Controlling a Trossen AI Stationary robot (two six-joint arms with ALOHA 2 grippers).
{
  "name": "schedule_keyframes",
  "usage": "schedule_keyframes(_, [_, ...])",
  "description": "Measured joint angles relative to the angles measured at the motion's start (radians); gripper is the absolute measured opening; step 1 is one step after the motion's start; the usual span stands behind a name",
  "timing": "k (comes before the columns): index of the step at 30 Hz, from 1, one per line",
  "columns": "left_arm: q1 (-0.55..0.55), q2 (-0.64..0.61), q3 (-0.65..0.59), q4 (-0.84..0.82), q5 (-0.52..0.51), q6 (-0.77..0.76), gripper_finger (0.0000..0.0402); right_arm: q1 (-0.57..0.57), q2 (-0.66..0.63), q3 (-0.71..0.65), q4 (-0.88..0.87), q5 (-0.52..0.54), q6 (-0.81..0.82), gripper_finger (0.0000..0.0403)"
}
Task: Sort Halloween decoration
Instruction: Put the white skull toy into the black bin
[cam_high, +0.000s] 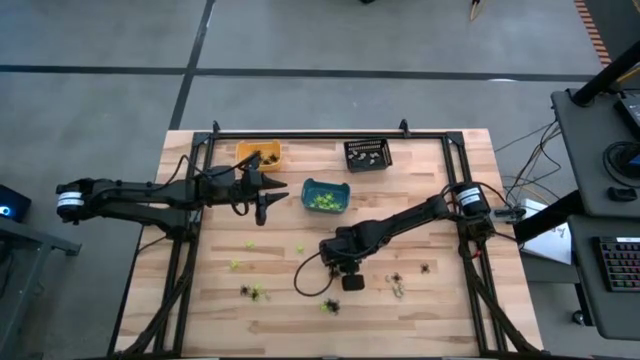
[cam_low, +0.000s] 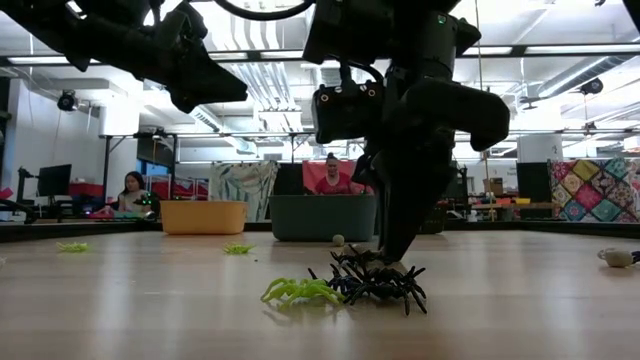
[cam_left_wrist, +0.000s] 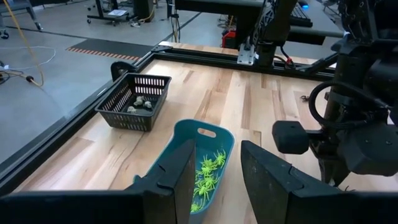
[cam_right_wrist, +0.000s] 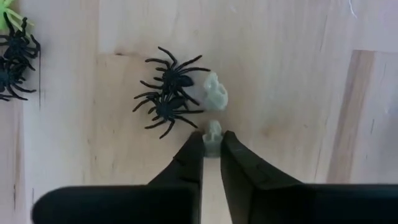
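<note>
Small Halloween decorations lie scattered on the wooden table: lime green spiders (cam_high: 235, 264) and black spiders (cam_high: 397, 278). My right gripper (cam_right_wrist: 212, 144) is down at the tabletop near the table's middle, shut on a tiny pale grey-white trinket (cam_right_wrist: 212, 130). Just beyond it lie a second pale, skull-like trinket (cam_right_wrist: 216, 91) and two black spiders (cam_right_wrist: 169, 93). My left gripper (cam_left_wrist: 214, 180) hangs open above the table beside the teal bin (cam_left_wrist: 186, 140), which holds green spiders (cam_left_wrist: 208, 174). My right gripper pinches the pale trinket's two sides (cam_right_wrist: 212, 135) between its fingertips, only at their free ends. The fingers come from above, slanting steeply down. The trinket sits at the table surface; whether it rests on the wood or is just off it I cannot tell.
An orange bin (cam_high: 258, 155) and a black mesh basket (cam_high: 367, 154) holding pale pieces stand along the far edge, with the teal bin (cam_high: 325, 196) in front of them. A green spider (cam_low: 300, 291) and black spiders (cam_low: 378, 283) lie near the front edge. People sit in the room beyond.
</note>
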Motion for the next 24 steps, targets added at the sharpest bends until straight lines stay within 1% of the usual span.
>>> schedule_keyframes(3, [0.0,0.0,0.0,0.0,0.0,0.0,0.0111,0.0,-0.002,0.0,-0.003,0.0,-0.014,0.0018])
schedule_keyframes(8, [0.0,0.0,0.0,0.0,0.0,0.0,0.0111,-0.012,-0.019,-0.002,-0.027,0.002,-0.018,0.0015])
schedule_keyframes(15, [0.001,0.001,0.0,0.0,0.0,0.0,0.0111,-0.036,-0.091,-0.003,-0.071,0.003,-0.021,0.0014])
schedule_keyframes(20, [0.001,0.006,-0.001,0.006,0.0,-0.012,0.0111,-0.076,-0.169,-0.002,-0.121,0.043,-0.054,0.0014])
schedule_keyframes(24, [0.001,0.01,-0.001,0.019,0.0,-0.025,0.0111,-0.148,-0.247,-0.002,-0.191,0.105,-0.097,0.0013])
